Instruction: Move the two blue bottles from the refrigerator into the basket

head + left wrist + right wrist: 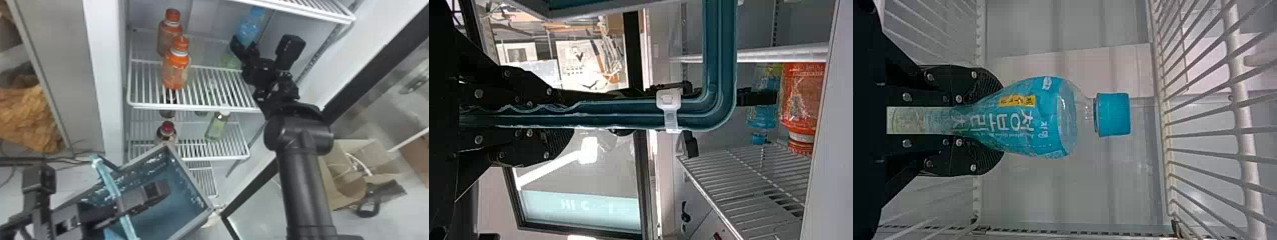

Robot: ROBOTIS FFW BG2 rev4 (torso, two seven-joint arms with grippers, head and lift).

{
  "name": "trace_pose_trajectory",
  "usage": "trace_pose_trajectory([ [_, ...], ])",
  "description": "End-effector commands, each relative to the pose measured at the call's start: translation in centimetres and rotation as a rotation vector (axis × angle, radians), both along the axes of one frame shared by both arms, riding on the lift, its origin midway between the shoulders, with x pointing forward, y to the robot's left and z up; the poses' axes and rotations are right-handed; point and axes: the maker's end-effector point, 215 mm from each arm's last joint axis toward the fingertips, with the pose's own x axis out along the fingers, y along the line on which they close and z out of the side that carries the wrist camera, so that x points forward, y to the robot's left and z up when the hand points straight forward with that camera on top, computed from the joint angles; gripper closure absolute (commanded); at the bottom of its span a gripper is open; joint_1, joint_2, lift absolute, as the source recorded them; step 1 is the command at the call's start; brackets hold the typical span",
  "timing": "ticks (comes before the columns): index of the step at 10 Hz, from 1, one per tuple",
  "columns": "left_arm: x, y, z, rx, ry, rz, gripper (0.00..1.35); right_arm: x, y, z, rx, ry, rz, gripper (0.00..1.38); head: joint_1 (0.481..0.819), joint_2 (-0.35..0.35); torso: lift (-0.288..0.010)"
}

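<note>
1. On the refrigerator's right side, above a wire shelf (191, 106), the blue bottle (251, 28) has its cap up; whether its base clears the wires I cannot tell.

2. My right gripper (244, 48) is clamped about the bottle's lower, tapering part, with fingers (985, 90) on opposite sides. The wider shoulder and cap project beyond them.

3. My left gripper (529, 117) is closed around the handle (112, 186) of the basket (178, 207), which is outside the refrigerator, below and in front of the shelves.

4. Handling, as I judge it: the bottle is thin plastic, light to moderate, with walls that may dent if I squeeze hard. Chilled, it may be damp and slick; its fill I cannot tell.

5. Best hold: the present one, below the bulge, which should keep the bottle from sliding down through the pads. The cap is too small and too high to carry by.

6. Path, in my judgement: bring it out level, away from the orange bottles (175, 70), then lower it into the basket past the handle. The handle appears stiff, so steady tension on the left should limit swinging.
</note>
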Motion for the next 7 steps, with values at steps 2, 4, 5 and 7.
trace_pose_trajectory([
  [2,-0.1,-0.1,0.1,-0.002,-0.002,-0.005,1.2,-2.0,1.4,0.2,0.025,-0.012,0.04,1.27,0.695,-0.341,-0.01],
  [4,-0.2,-0.1,-0.1,-0.003,0.005,-0.003,1.2,-4.1,2.6,0.2,0.035,0.004,0.074,1.27,0.695,-0.337,-0.01],
  [5,-0.2,-0.1,0.0,-0.005,0.005,-0.002,1.2,-5.2,3.6,0.8,0.048,-0.009,0.099,1.27,0.695,-0.335,-0.01],
  [7,-0.3,-0.2,0.0,-0.007,0.006,-0.001,1.2,-7.4,5.5,1.7,0.067,-0.012,0.152,1.27,0.695,-0.324,-0.01],
])
